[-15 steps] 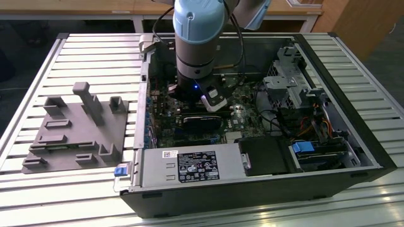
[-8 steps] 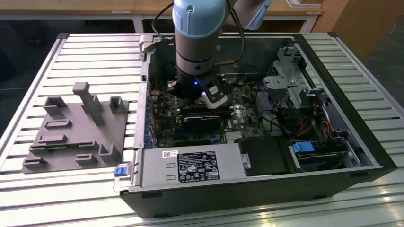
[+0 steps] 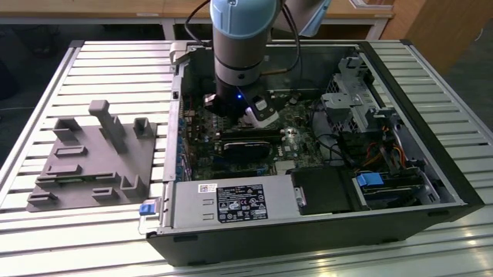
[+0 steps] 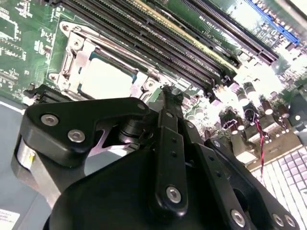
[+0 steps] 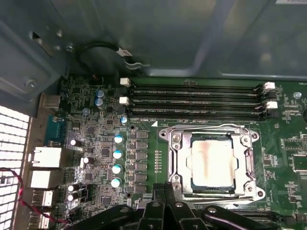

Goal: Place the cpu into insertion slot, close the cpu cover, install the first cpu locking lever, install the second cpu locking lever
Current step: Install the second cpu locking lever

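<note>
The cpu (image 5: 214,162) already sits flat in the insertion slot (image 5: 178,158), with its pale metal top facing up. The cpu cover (image 5: 213,130) lies down around it, and the chip shows through the square window in the cover.

The hand (image 5: 165,199) hangs just beside the near edge of the slot, right above the green board (image 5: 103,158). The two black fingers are pressed close together, and nothing is between them. So the hand is narrow and holds nothing. The cpu lies to the right of the fingertips in the first wrist view, very near.

On the far side of the slot run long black memory slots (image 5: 196,100), lying side by side along the board. A row of small blue-topped cans (image 5: 117,160) stands beside the slot.

In the exterior view the arm (image 3: 240,52) reaches down into the open computer case (image 3: 431,190). The case rests on a surface (image 3: 92,231) of pale slats, and a grey holder (image 3: 96,161) sits near the exterior view's left edge.
</note>
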You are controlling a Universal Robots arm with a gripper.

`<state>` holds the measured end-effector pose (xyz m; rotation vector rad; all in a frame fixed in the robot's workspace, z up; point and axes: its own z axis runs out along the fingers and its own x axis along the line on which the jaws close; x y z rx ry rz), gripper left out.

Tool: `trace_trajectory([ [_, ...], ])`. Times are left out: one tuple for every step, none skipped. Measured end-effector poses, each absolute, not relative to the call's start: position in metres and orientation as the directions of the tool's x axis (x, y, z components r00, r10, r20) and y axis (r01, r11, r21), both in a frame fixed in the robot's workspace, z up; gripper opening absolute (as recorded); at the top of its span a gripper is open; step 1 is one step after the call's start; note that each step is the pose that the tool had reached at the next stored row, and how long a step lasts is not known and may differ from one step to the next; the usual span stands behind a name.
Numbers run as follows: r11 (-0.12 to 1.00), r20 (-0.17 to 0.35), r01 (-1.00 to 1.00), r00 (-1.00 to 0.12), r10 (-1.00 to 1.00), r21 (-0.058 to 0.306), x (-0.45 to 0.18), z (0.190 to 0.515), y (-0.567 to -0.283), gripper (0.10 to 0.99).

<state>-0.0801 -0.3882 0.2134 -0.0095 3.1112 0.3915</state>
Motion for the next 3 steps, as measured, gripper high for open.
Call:
trace_trajectory([
  [0.969, -0.007, -0.007, -1.000, -0.005, 0.248, -0.0801, 0.2146, -0.3882, 0.118],
  [0.969, -0.007, -0.007, -1.000, -0.005, 0.248, -0.0800, 0.2150, -0.3882, 0.118],
  [0.969, -0.007, -0.007, -1.000, -0.005, 0.248, -0.0800, 0.2149, -0.3882, 0.118],
])
